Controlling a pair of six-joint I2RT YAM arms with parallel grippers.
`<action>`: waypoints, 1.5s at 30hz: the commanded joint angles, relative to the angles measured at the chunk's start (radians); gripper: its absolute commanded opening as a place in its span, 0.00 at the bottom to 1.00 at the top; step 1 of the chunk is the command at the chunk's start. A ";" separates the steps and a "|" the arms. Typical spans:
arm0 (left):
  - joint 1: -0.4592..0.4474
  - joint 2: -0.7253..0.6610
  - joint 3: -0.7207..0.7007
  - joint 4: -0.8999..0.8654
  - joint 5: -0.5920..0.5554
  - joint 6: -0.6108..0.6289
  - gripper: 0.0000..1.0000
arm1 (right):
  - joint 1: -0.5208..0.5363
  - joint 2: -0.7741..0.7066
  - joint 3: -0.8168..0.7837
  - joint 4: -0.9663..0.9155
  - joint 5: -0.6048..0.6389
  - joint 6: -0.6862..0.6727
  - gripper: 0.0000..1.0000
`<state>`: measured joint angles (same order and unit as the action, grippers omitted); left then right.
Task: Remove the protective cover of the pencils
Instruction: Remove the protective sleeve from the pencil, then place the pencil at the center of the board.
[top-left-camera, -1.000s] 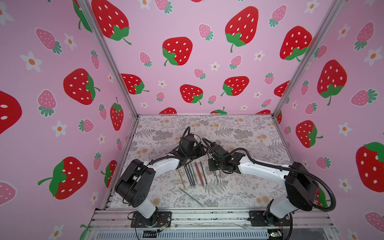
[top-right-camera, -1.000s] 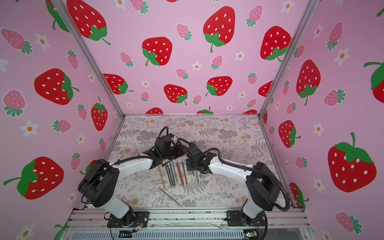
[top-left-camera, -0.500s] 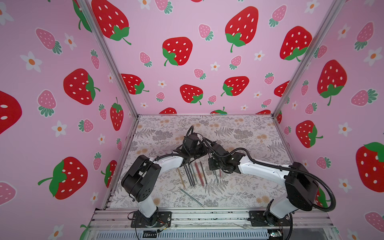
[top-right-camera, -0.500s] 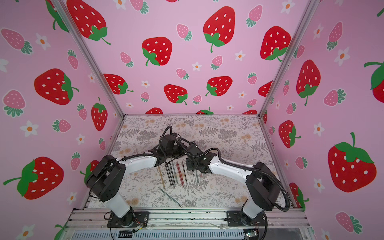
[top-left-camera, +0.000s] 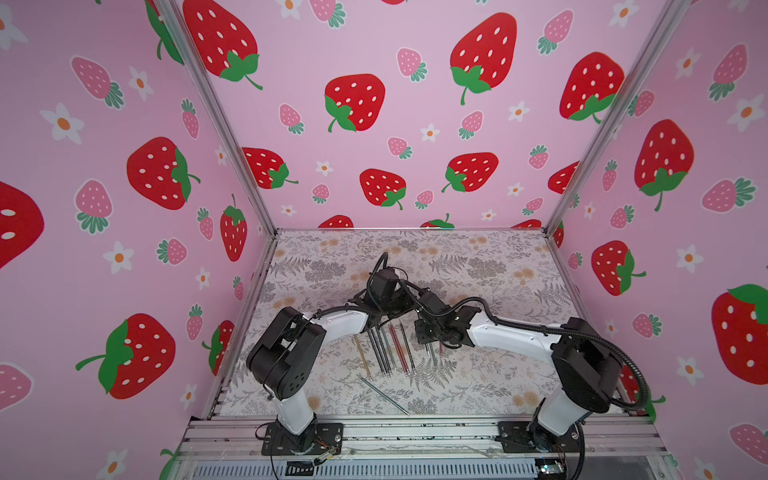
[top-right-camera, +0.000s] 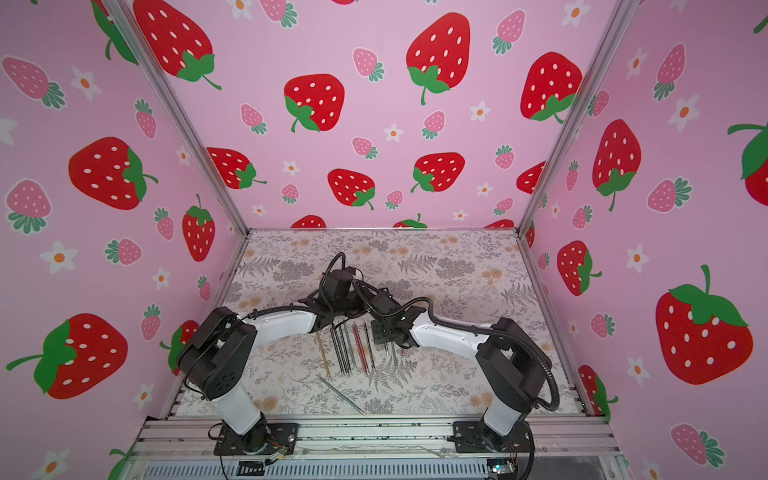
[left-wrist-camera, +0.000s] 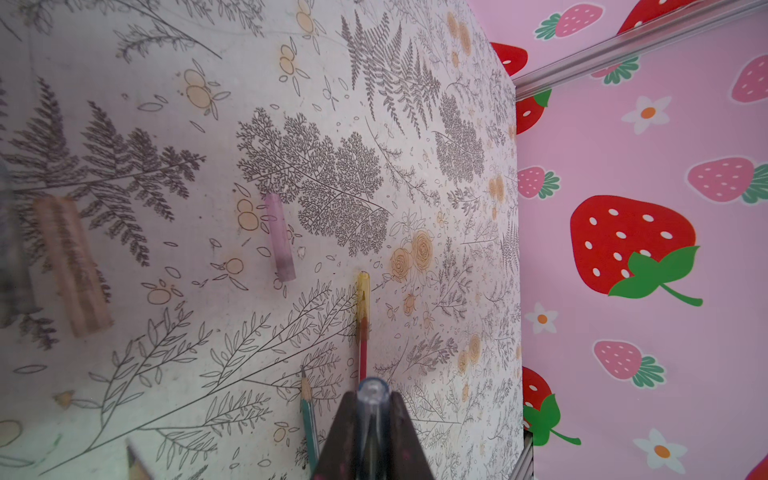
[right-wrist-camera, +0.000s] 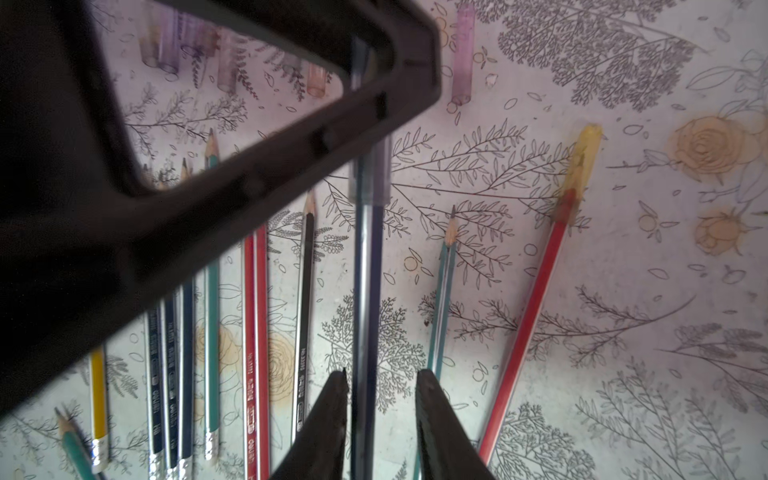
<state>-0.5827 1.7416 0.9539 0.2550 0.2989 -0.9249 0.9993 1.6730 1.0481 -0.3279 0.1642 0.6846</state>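
A dark blue pencil (right-wrist-camera: 368, 291) runs between the fingers of my right gripper (right-wrist-camera: 383, 372), whose jaws stand apart with a gap on one side of it. Its tip wears a clear protective cover (right-wrist-camera: 370, 178), and my left gripper (left-wrist-camera: 373, 395) is shut on that cover. In both top views the two grippers meet mid-table, left gripper (top-left-camera: 399, 305) just beyond right gripper (top-left-camera: 424, 332). The other pencils (top-left-camera: 388, 349) lie in a row on the table, tips bare. A red pencil (right-wrist-camera: 528, 316) still carries a yellow cover (right-wrist-camera: 584, 158).
Loose covers lie on the floral table beyond the tips: a purple cover (right-wrist-camera: 462, 54) and several more (right-wrist-camera: 166, 45). One pencil (top-left-camera: 384, 395) lies alone, slanted, near the front rail (top-left-camera: 415, 432). Pink strawberry walls enclose three sides.
My left arm has swung right toward the right gripper and its jaws have closed on the clear cover. The right gripper's jaws have parted around the dark blue pencil.
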 joint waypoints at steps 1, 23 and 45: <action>0.008 -0.021 0.027 -0.017 0.001 -0.006 0.01 | -0.001 0.013 0.015 0.032 0.003 0.008 0.16; 0.149 0.186 0.258 -0.246 -0.114 0.057 0.00 | 0.072 0.013 -0.091 0.084 -0.018 0.116 0.00; 0.098 0.369 0.533 -0.553 -0.155 0.158 0.00 | 0.059 0.135 -0.001 0.015 -0.020 0.150 0.21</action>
<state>-0.4751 2.0888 1.4269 -0.2070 0.1684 -0.7990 1.0622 1.8091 1.0409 -0.2588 0.1341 0.8230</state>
